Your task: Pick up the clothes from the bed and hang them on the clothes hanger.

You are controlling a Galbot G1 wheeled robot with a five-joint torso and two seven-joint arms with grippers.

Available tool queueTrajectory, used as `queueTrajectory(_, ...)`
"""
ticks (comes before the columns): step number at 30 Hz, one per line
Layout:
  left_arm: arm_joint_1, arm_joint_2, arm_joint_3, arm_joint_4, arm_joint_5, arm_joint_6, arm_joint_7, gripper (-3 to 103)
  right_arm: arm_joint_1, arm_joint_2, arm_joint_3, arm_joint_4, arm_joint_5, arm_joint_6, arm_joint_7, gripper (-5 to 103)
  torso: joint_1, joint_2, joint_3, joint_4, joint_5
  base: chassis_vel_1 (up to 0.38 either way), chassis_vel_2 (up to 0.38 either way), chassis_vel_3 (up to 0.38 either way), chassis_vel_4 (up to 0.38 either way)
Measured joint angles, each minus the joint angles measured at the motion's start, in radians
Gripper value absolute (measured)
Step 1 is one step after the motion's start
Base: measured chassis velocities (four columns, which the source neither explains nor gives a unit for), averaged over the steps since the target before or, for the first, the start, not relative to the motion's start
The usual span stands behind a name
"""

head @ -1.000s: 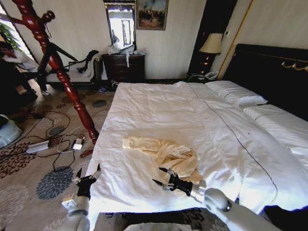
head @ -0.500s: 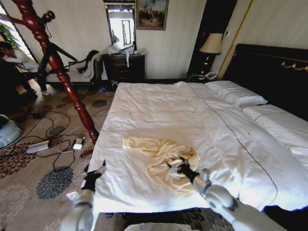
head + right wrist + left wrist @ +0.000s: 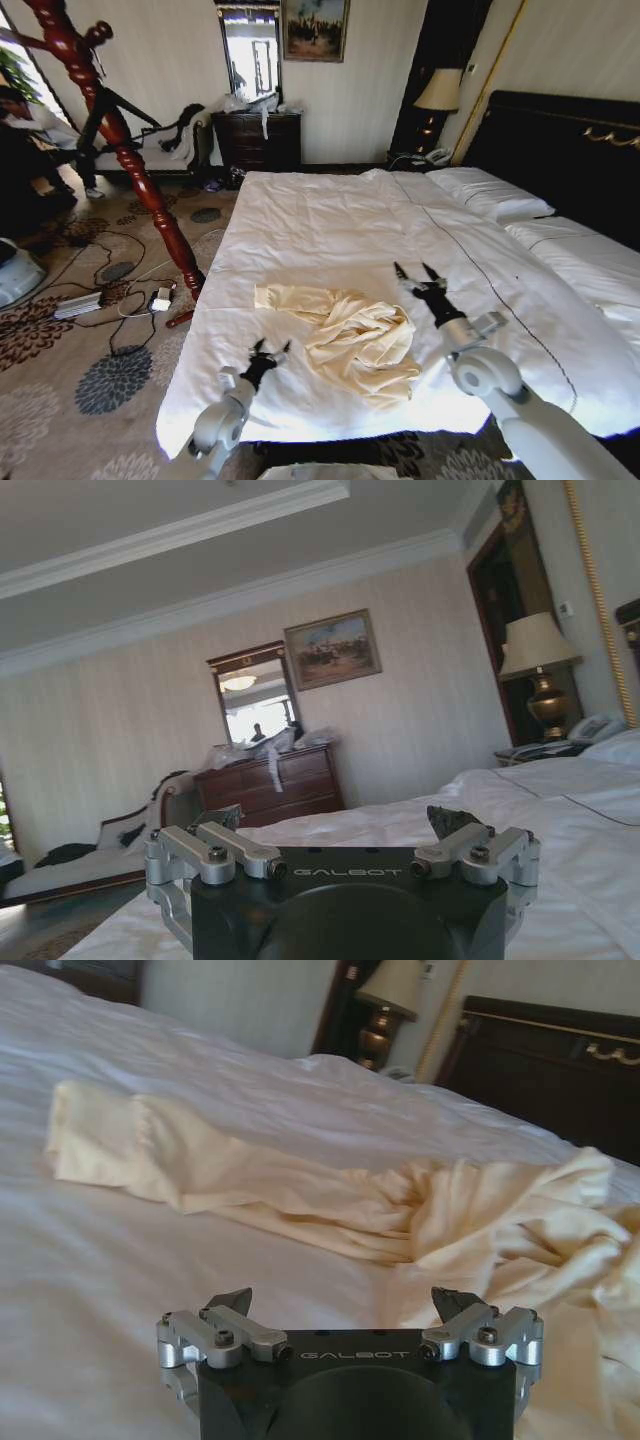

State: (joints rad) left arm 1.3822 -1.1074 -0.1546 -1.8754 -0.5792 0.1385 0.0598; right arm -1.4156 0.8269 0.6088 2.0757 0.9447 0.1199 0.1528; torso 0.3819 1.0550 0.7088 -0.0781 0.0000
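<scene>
On the near part of the bed (image 3: 330, 215), toward its left edge, the cream-yellow shirt (image 3: 350, 335) lies crumpled on the white duvet, one sleeve stretched flat toward the bed's left side and the rest bunched in loose folds. From the head camera, the left gripper (image 3: 266, 352) sits low over the duvet just left of the shirt's heap, its fingers apart and holding nothing. The right gripper (image 3: 420, 272) is raised above the duvet on the shirt's far right side, clear of the cloth, fingers likewise spread and empty. The left wrist camera gives what the head camera cannot: a low look along the duvet, with the left gripper's (image 3: 342, 1300) two fingertips wide apart and the shirt (image 3: 330, 1205) just ahead, its sleeve running off to one side and its wrinkled bulk on the other. The right wrist camera looks away from the shirt altogether, past the right gripper's (image 3: 340, 820) parted fingers and over the bed (image 3: 570, 800) toward the striped wall, a mirror (image 3: 248, 702), a framed painting (image 3: 333, 648), a dark wooden dresser (image 3: 270, 782) and a bedside lamp (image 3: 542, 670). To the bed's left, the head camera shows a red turned-wood stand (image 3: 120, 140) on the patterned carpet (image 3: 70, 360).
</scene>
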Motion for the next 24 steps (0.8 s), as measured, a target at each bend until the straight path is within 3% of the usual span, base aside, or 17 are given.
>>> queueTrajectory(5,-0.033,0.034,0.030,0.006,-0.023,0.000,0.021,100,-0.010,0.016,0.014,-0.007,-0.006,-0.003,0.007,100,0.000,0.000,0.000,0.0005,0.0001,0.000,0.000,0.000,0.000)
queueTrajectory(7,-0.110,0.052,0.079,0.051,-0.059,0.000,0.028,100,-0.019,0.033,0.023,-0.019,-0.017,-0.004,0.012,100,0.000,0.000,0.000,0.0005,0.0000,0.000,0.000,0.000,0.000)
queueTrajectory(10,-0.203,0.040,0.145,0.116,-0.093,0.003,0.026,100,-0.026,0.045,0.028,-0.031,-0.026,-0.004,0.014,100,0.000,0.000,0.000,0.0000,0.0000,0.000,0.000,0.000,0.000)
queueTrajectory(16,-0.280,0.006,0.212,0.197,-0.113,0.017,0.024,98,-0.034,0.047,0.039,-0.035,-0.036,-0.004,0.014,100,0.000,0.000,0.000,0.0002,-0.0001,0.000,0.000,0.000,0.000)
queueTrajectory(19,-0.301,-0.008,0.236,0.224,-0.122,0.020,0.026,82,-0.042,0.045,0.053,-0.035,-0.038,-0.004,0.015,100,0.000,0.000,0.000,0.0002,0.0000,0.000,0.000,0.000,0.000)
queueTrajectory(21,-0.304,-0.011,0.241,0.228,-0.123,0.020,0.028,82,-0.043,0.044,0.056,-0.037,-0.038,-0.004,0.015,100,0.000,0.000,0.000,0.0002,0.0000,0.000,0.000,0.000,0.000)
queueTrajectory(24,-0.309,-0.028,0.253,0.239,-0.131,0.023,0.039,66,-0.045,0.043,0.058,-0.048,-0.042,-0.003,0.020,100,0.000,0.000,0.000,0.0002,0.0000,0.000,0.000,0.000,0.000)
